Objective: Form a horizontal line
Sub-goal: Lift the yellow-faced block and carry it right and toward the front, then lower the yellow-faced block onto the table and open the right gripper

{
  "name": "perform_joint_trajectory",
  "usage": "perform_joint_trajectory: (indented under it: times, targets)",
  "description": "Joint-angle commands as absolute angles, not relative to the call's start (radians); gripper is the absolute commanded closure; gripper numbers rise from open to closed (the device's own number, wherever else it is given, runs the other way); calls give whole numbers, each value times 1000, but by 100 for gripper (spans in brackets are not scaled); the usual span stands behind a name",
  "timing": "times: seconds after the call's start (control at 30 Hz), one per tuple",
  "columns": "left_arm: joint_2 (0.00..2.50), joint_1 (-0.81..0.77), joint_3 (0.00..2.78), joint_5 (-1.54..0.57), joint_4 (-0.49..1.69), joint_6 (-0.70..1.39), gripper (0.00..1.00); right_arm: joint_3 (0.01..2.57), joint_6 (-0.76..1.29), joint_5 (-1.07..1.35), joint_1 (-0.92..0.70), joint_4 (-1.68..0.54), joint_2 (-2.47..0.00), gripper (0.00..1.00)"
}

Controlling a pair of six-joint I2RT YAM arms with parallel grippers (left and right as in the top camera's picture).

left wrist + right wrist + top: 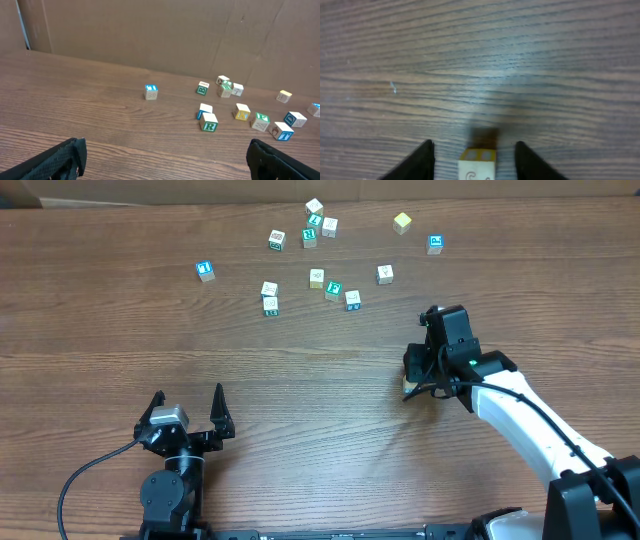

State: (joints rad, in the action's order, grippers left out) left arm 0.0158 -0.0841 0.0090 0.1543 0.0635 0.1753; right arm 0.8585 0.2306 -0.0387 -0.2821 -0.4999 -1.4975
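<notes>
No row of four touching cubes shows in any view; the cubes lie loose. My right gripper (pixel 413 376) is open and low over the table at the right. A cream cube with a yellow side (pixel 477 164) sits between its fingers (pixel 474 146) with a gap on each side. In the overhead view only a corner of that cube (pixel 408 389) shows under the gripper. My left gripper (pixel 189 393) is open and empty at the front left, and its two fingers (pixel 165 152) frame bare wood.
Several loose cubes are scattered across the far table: a cluster (pixel 315 222), a blue one (pixel 205 271), a yellow one (pixel 402 222), a blue one (pixel 435 244) and a middle group (pixel 334 290). They also show in the left wrist view (pixel 208 122).
</notes>
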Motion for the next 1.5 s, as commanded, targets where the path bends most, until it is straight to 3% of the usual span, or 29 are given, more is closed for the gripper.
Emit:
perform_joint_trajectory:
  times: [0.0, 0.73, 0.97, 1.23, 1.3, 1.4, 1.47]
  targets:
    - [6, -79, 5, 157, 63, 154, 0, 832, 232, -52, -281, -475, -1499, 43]
    - [6, -79, 5, 157, 63, 154, 0, 824, 239, 28, -281, -506, -1606, 48]
    - [6, -79, 5, 157, 63, 154, 1, 824, 236, 6, -281, -479, -1617, 64]
    - [6, -79, 5, 157, 63, 154, 0, 824, 236, -123, -281, -425, -1617, 66]
    - [6, -79, 5, 157, 63, 154, 0, 824, 236, -118, -281, -424, -1617, 66]
    - [6, -79, 5, 157, 63, 154, 0, 824, 236, -64, -281, -432, -1617, 44]
    - [6, -79, 5, 157, 63, 154, 1, 824, 236, -10, -281, -448, -1617, 41]
